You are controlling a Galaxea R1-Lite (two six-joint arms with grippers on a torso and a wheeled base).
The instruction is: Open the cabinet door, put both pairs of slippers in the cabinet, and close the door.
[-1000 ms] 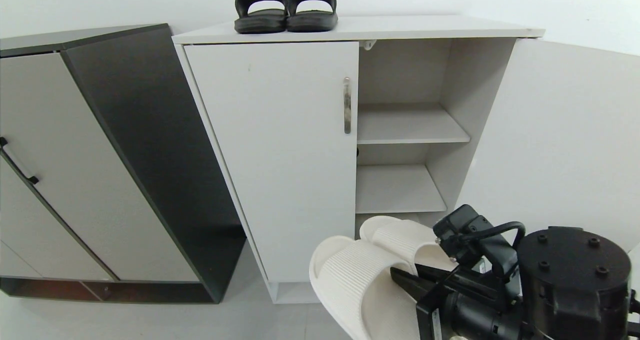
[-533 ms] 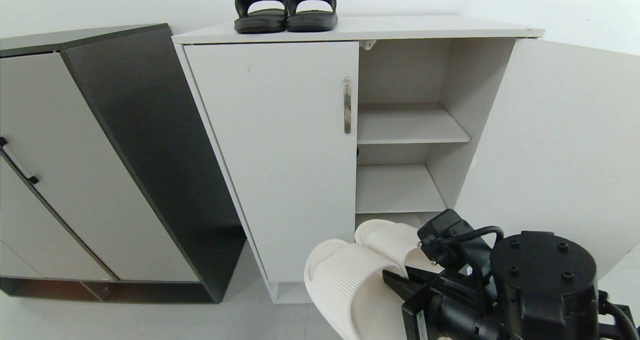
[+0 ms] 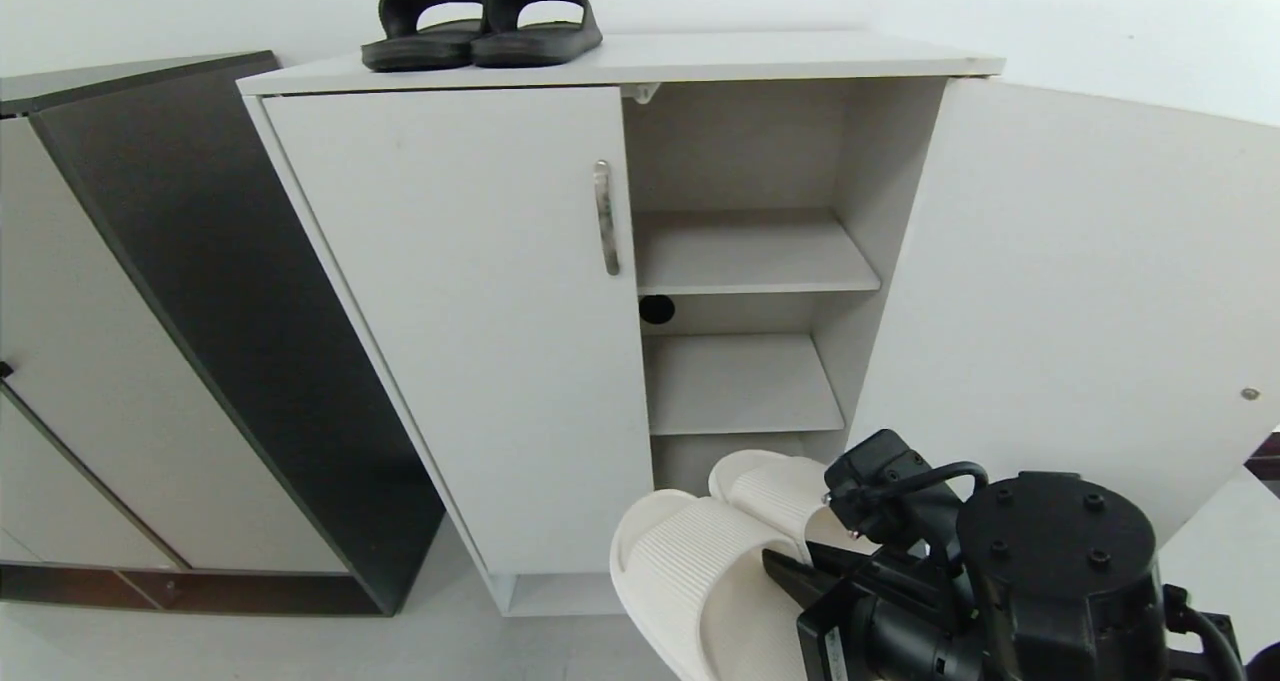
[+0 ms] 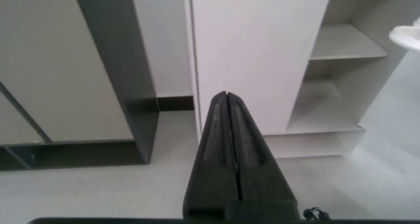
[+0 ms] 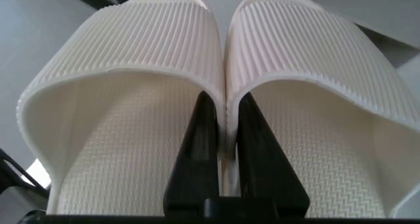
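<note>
**White pair going in**

Left gripper (image 4: 226, 106) pinched together, empty. Black slippers (image 3: 480, 19) sit at cabinet (image 3: 800, 53) top's left corner. Right gripper (image 5: 223, 115) clamps white slippers (image 3: 700, 551) before the open bay. Next, I'd judge: push forward onto lower shelf (image 3: 740, 386).

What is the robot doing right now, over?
Right gripper shut on white slippers, low before the cabinet. Left gripper shut, holding nothing. Black slippers on cabinet top. Right door open.

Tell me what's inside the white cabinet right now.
The white cabinet's open right half shows two bare shelves. Its closed left door hides the other half; the white slippers cover part of the bottom compartment.
</note>
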